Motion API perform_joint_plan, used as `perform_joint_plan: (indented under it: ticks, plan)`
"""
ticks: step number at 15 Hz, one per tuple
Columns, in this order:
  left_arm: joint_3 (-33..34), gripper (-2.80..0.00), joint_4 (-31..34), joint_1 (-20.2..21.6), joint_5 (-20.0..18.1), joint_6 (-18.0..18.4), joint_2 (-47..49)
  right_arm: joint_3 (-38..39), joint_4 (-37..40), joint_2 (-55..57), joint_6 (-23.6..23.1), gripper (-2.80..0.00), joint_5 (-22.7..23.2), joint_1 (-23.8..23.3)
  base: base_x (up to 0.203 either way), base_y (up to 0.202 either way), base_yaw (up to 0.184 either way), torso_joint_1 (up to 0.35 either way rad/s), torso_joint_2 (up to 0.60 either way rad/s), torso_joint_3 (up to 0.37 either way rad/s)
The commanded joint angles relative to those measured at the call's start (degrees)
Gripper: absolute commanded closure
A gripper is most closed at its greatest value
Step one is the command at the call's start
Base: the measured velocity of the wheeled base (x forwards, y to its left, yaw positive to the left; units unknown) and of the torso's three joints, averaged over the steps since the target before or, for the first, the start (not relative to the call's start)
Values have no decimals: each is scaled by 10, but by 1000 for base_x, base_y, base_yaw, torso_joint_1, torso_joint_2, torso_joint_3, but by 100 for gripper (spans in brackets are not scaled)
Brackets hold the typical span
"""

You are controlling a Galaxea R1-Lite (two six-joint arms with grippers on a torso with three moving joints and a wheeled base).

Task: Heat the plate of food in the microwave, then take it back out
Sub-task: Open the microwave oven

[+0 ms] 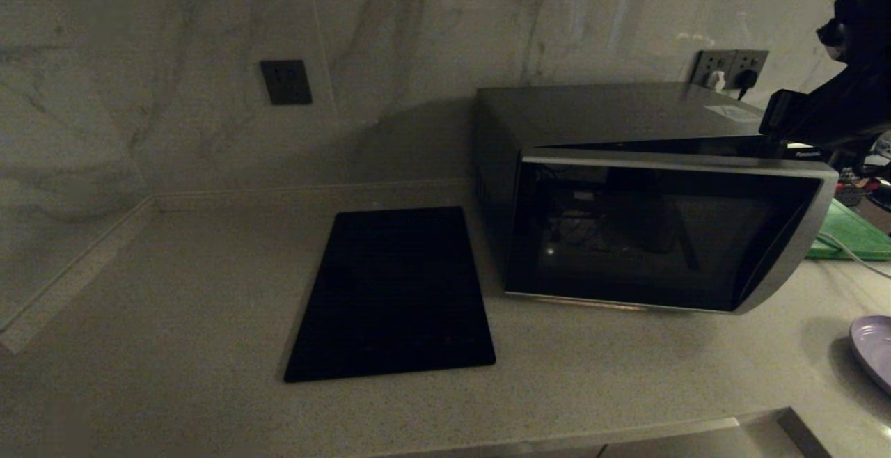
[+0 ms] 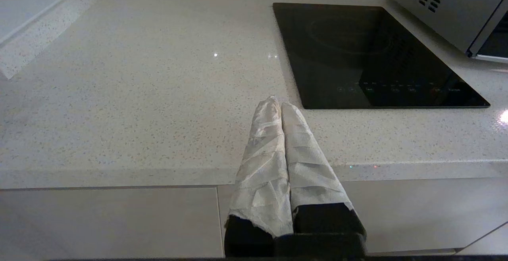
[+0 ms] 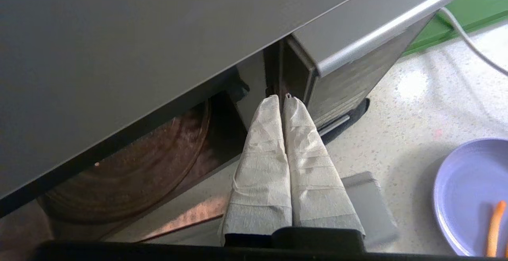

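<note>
At the microwave (image 3: 158, 35) door's top gap, right tool (image 3: 282, 98) reaches, fingers pressed together, empty.

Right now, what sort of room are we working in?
Most likely a home kitchen: a speckled stone counter carries a microwave with its door ajar, a flat black cooktop sits beside it, and wall sockets are set in marble-look panels.

The head view looks down across the counter (image 1: 174, 291); the left wrist view sits low at its front edge, sharing the black cooktop (image 2: 373, 54); the right wrist view peers closely into the microwave (image 3: 158, 35).
</note>
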Motion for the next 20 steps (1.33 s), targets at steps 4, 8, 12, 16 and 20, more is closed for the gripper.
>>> perform_joint_plan:
  ticks: [4, 8, 12, 16, 20]
  plan:
    - [0, 0, 0, 0, 1, 0, 1, 10, 48, -13, 0, 0, 7, 0, 0, 0, 0, 0, 0, 0]
    - [0, 0, 0, 0, 0, 0, 1, 11, 97, -35, 1, 0, 25, 0, 0, 0, 0, 0, 0, 0]
    - [0, 0, 0, 0, 0, 0, 1, 10, 163, -75, 1, 0, 72, 3, 0, 0, 0, 0, 0, 0]
    - [0, 0, 0, 0, 0, 0, 1, 11, 274, -128, 2, 0, 146, 18, 0, 0, 0, 0, 0, 0]
    - [0, 0, 0, 0, 0, 0, 1, 16, 338, -167, 3, 0, 182, 40, 0, 0, 0, 0, 0, 0]
